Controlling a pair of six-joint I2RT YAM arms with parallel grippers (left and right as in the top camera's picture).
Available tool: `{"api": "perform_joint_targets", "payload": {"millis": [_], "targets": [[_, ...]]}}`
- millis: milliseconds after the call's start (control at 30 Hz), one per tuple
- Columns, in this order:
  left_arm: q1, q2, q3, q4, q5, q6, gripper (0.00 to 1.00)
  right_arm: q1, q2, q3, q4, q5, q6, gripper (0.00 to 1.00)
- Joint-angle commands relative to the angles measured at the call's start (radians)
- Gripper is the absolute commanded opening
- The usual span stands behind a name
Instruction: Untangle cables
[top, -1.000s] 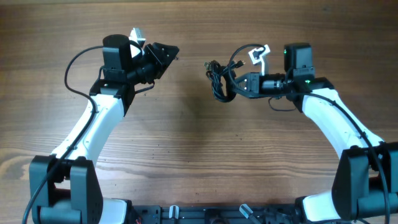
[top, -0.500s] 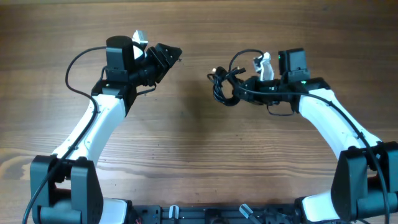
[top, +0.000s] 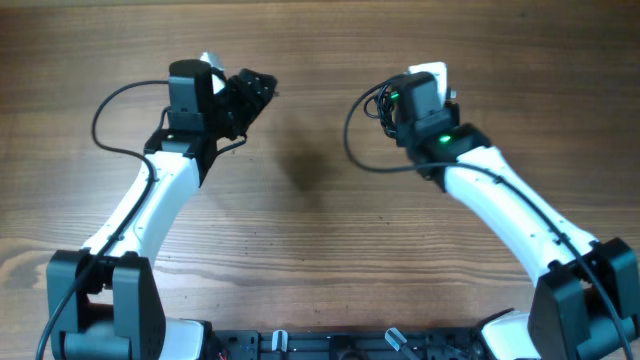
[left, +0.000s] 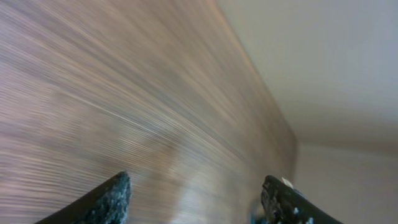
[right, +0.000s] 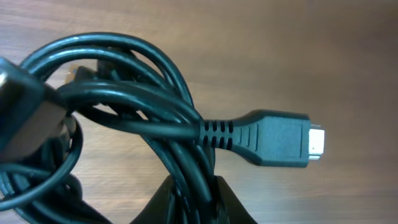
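While the right hand (right: 185, 196) pinches the coiled cables (right: 155, 124) above the surface (top: 300, 250), the left hand (left: 196, 199) stands wide open, empty. Next, it likely must grab 1 loop beside the right hand.

You see a brown wood-grain surface (top: 300, 260) across the whole overhead view, grain running 9 to 3 o'clock. In the left wrist view, blurred, a pale wall (left: 336, 74) at 2 o'clock.
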Motion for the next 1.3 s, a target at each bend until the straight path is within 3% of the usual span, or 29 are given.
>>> {"api": "perform_joint_targets", "payload": {"millis": [0, 67, 167, 233, 300, 433, 567, 700, 900, 1067, 1267], "targets": [[0.057, -0.007, 0.006, -0.060, -0.177, 0.024, 0.71, 0.082, 0.005, 0.026, 0.053, 0.354, -0.361, 0.05], [0.087, -0.007, 0.006, -0.098, -0.198, 0.024, 0.73, 0.122, 0.024, 0.026, 0.056, 0.354, -0.462, 0.15], [0.137, -0.007, 0.006, -0.153, -0.199, 0.024, 0.76, 0.181, 0.039, 0.023, 0.055, 0.353, -0.466, 0.56], [0.157, -0.007, 0.006, -0.180, -0.195, 0.024, 0.78, 0.221, 0.040, 0.023, 0.064, 0.352, -0.465, 0.75], [0.163, -0.007, 0.006, -0.193, -0.182, 0.024, 0.79, 0.246, 0.040, 0.023, 0.076, 0.298, -0.461, 0.82], [0.150, -0.007, 0.006, -0.193, -0.114, 0.029, 0.84, 0.225, 0.027, 0.024, 0.070, 0.113, -0.277, 0.84], [0.090, -0.007, 0.006, -0.181, -0.071, 0.142, 0.87, 0.122, -0.032, 0.024, 0.070, -0.134, -0.158, 0.84], [-0.024, -0.007, 0.006, -0.128, -0.071, 0.232, 0.86, -0.044, -0.114, 0.024, 0.069, -0.433, -0.080, 0.84], [-0.218, 0.034, 0.006, 0.075, -0.100, 0.233, 0.86, -0.309, -0.138, 0.023, 0.050, -0.876, 0.074, 0.82], [-0.358, 0.140, 0.006, 0.221, -0.180, 0.233, 0.86, -0.449, -0.130, 0.021, -0.024, -0.979, 0.093, 0.82], [-0.452, 0.315, 0.006, 0.497, -0.190, 0.232, 0.83, -0.479, -0.120, 0.019, -0.056, -1.063, 0.082, 0.82]]}}
